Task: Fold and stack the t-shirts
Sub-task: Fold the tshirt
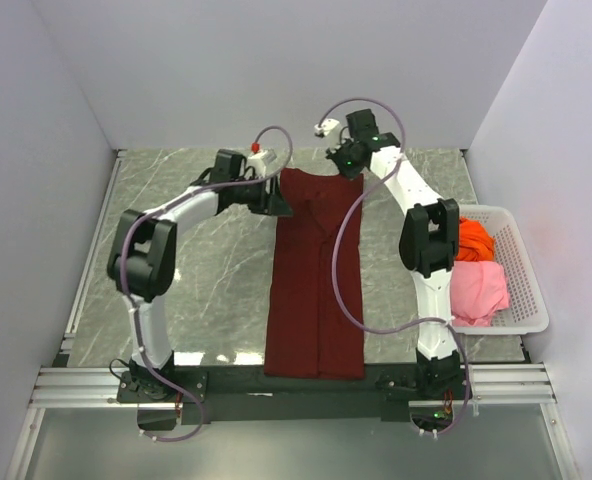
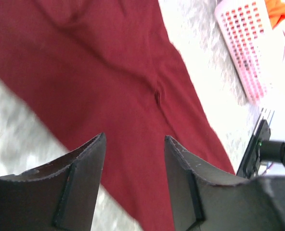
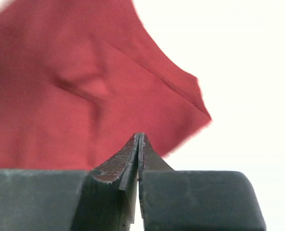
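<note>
The dark maroon t-shirt (image 1: pixel 314 280) lies on the table as a long narrow strip, folded lengthwise, running from the far middle to the near edge. My left gripper (image 1: pixel 277 200) hovers at its far left corner, open and empty; the left wrist view shows the cloth (image 2: pixel 109 72) between and beyond the spread fingers (image 2: pixel 135 136). My right gripper (image 1: pixel 338 160) is at the far right corner, shut with nothing between the fingers (image 3: pixel 139 135); a corner of the maroon cloth (image 3: pixel 84 96) lies beyond the tips. The orange t-shirt (image 1: pixel 473 240) and the pink t-shirt (image 1: pixel 476 288) lie crumpled in the basket.
The white perforated basket (image 1: pixel 531 300) stands at the right edge of the table, and also shows in the left wrist view (image 2: pixel 243 48). The grey marble tabletop (image 1: pixel 206 270) is walled on three sides. A metal rail runs along the near edge (image 1: pixel 276 385).
</note>
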`<act>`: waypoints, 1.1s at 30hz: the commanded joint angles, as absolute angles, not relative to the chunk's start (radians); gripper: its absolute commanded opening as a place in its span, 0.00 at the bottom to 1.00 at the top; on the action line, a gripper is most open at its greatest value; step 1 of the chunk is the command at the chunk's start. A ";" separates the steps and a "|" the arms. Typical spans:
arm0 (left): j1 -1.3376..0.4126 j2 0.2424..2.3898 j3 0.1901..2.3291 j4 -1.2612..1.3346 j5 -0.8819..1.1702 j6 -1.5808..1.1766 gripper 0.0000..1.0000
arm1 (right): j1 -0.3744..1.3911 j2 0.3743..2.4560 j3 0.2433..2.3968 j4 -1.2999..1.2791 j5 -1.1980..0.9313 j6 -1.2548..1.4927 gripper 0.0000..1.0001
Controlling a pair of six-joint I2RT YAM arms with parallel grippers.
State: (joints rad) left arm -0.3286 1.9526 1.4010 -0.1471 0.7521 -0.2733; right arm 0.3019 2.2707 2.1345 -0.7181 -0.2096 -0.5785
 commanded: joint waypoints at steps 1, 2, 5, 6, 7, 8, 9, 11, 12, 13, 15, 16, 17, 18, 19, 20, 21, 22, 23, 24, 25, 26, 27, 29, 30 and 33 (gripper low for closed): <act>-0.360 2.046 1.559 -0.156 0.749 -0.344 0.56 | 0.278 2.310 2.178 -0.753 -0.108 -0.632 0.03; -0.364 2.074 1.587 -0.173 0.746 -0.356 0.56 | 0.278 2.324 2.184 -0.782 -0.092 -0.665 0.02; -0.362 2.179 1.649 -0.222 0.726 -0.434 0.58 | 0.282 2.362 2.183 -0.824 -0.060 -0.728 0.00; -0.362 2.193 1.657 -0.233 0.721 -0.460 0.58 | 0.284 2.367 2.175 -0.825 -0.046 -0.741 0.00; -0.361 2.203 1.652 -0.230 0.715 -0.474 0.58 | 0.285 2.367 2.155 -0.824 -0.043 -0.762 0.00; -0.362 2.216 1.649 -0.226 0.707 -0.500 0.59 | 0.285 2.367 2.145 -0.822 -0.041 -0.771 0.00; -0.362 2.224 1.649 -0.227 0.698 -0.511 0.59 | 0.287 2.370 2.135 -0.821 -0.032 -0.782 0.00; -0.359 2.259 1.669 -0.248 0.661 -0.528 0.57 | 0.298 2.381 2.115 -0.811 -0.012 -0.816 0.00; -0.351 2.272 1.678 -0.258 0.657 -0.544 0.57 | 0.302 2.391 2.114 -0.808 -0.002 -0.827 0.00; -0.347 2.279 1.678 -0.258 0.644 -0.555 0.57 | 0.310 2.398 2.111 -0.799 0.020 -0.845 0.00; -0.331 2.292 1.669 -0.253 0.618 -0.564 0.56 | 0.321 2.411 2.109 -0.781 0.044 -0.862 0.00; -0.324 2.295 1.669 -0.267 0.600 -0.561 0.56 | 0.330 2.414 2.106 -0.753 0.064 -0.871 0.00; -0.316 2.302 1.670 -0.273 0.589 -0.558 0.56 | 0.333 2.421 2.109 -0.740 0.077 -0.873 0.00; -0.301 2.306 1.669 -0.275 0.581 -0.557 0.56 | 0.339 2.428 2.112 -0.721 0.089 -0.871 0.01; -0.293 2.307 1.669 -0.278 0.574 -0.554 0.55 | 0.342 2.433 2.124 -0.681 0.103 -0.856 0.04; -0.284 2.310 1.670 -0.287 0.559 -0.543 0.55 | 0.345 2.436 2.135 -0.663 0.123 -0.848 0.06; -0.267 2.310 1.672 -0.290 0.552 -0.540 0.55 | 0.344 2.437 2.146 -0.644 0.127 -0.836 0.09; -0.259 2.310 1.671 -0.290 0.548 -0.538 0.54 | 0.344 2.439 2.172 -0.612 0.127 -0.812 0.17; -0.241 2.309 1.667 -0.285 0.549 -0.537 0.54 | 0.344 2.436 2.186 -0.597 0.124 -0.801 0.20; -0.235 2.307 1.666 -0.285 0.549 -0.535 0.54 | 0.342 2.427 2.194 -0.574 0.121 -0.789 0.25; -0.229 2.304 1.661 -0.284 0.546 -0.535 0.54 | 0.341 2.421 2.206 -0.537 0.115 -0.772 0.30; -0.224 2.299 1.658 -0.282 0.548 -0.532 0.54 | 0.341 2.416 2.212 -0.522 0.103 -0.769 0.32; -0.213 2.298 1.654 -0.273 0.557 -0.531 0.54 | 0.342 2.410 2.221 -0.502 0.104 -0.767 0.33; -0.206 2.299 1.661 -0.270 0.563 -0.513 0.54 | 0.341 2.416 2.246 -0.476 0.109 -0.753 0.33; -0.198 2.302 1.683 -0.276 0.572 -0.502 0.55 | 0.339 2.425 2.285 -0.480 0.100 -0.744 0.33; -0.186 2.307 1.735 -0.290 0.603 -0.450 0.58 | 0.337 2.398 2.303 -0.524 0.046 -0.707 0.34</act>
State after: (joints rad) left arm -0.2028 2.2856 1.6733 -0.2653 0.6483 -0.5251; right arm 0.3431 2.4489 2.2539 -0.5617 0.0849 -0.7563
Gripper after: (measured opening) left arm 0.572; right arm 0.339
